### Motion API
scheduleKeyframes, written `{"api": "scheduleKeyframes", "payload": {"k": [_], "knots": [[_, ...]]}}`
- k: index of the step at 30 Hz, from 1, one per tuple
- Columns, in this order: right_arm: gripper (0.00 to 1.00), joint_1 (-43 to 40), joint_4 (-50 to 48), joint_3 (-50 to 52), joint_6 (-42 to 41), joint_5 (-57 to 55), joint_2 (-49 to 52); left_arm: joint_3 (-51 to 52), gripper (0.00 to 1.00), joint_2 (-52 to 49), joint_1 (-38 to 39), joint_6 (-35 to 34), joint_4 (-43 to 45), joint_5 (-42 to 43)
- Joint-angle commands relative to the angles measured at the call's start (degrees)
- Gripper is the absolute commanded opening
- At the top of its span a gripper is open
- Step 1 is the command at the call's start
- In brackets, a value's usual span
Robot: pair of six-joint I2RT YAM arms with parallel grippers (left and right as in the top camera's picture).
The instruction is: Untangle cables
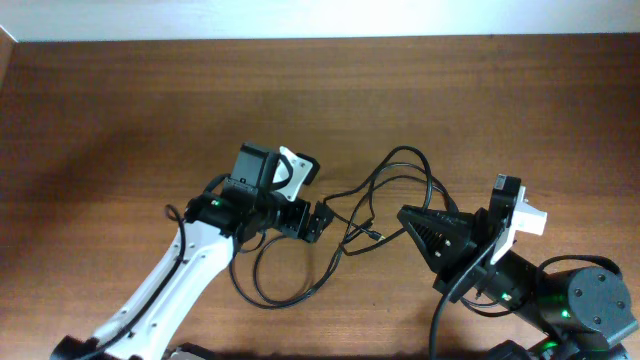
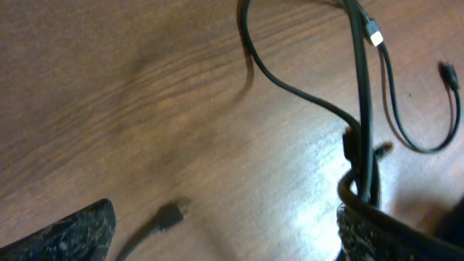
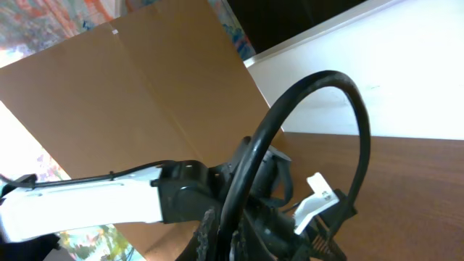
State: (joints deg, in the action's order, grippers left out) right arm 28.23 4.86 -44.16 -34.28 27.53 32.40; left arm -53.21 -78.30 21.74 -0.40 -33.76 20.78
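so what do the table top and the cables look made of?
Table: brown wood or wood-look laminate, grain lines visible, a semi-gloss sheen in the left wrist view. Cables: black rubber or plastic jacket, smooth, bending freely; one plug has a bright tip, probably metal.

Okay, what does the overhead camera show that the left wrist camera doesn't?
Only overhead: the right claw, shut, beside the looping cables. Only left wrist: a metal-tipped plug close up, and another plug lying by the open left claw. Both: black cables on the wooden table.
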Motion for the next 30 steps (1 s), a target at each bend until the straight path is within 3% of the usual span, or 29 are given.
{"api": "scheduleKeyframes", "payload": {"k": [1, 9, 14, 19, 22, 25, 30], "knots": [[0.04, 0.26, -0.35, -1.18, 0.57, 0.79, -0.46, -0.79, 0.99, -2.01, -0.15, -1.79, 2.78, 3.96], [0.04, 0.26, 0.31, -1.18, 0.59, 0.74, -0.44, -0.79, 0.99, -1.99, -0.13, -1.77, 3.78, 10.16], [0.04, 0.26, 0.26, -1.18, 0.57, 0.76, -0.46, -0.79, 0.99, -2.01, -0.15, -1.75, 7.43, 9.22], [0.04, 0.26, 0.26, -1.18, 0.57, 0.81, -0.46, -0.79, 0.99, -2.01, -0.15, -1.75, 9.07, -6.75], [0.04, 0.26, 0.26, -1.18, 0.57, 0.79, -0.46, -0.79, 0.99, -2.01, -0.15, -1.75, 4.83, -26.67], [0.04, 0.26, 0.24, -1.18, 0.59, 0.72, -0.46, -0.79, 0.99, -2.01, -0.17, -1.77, 1.27, -38.18], [0.04, 0.26, 0.26, -1.18, 0.61, 0.72, -0.46, -0.79, 0.99, -1.99, -2.6, -2.08, 0.46, -39.36]]}}
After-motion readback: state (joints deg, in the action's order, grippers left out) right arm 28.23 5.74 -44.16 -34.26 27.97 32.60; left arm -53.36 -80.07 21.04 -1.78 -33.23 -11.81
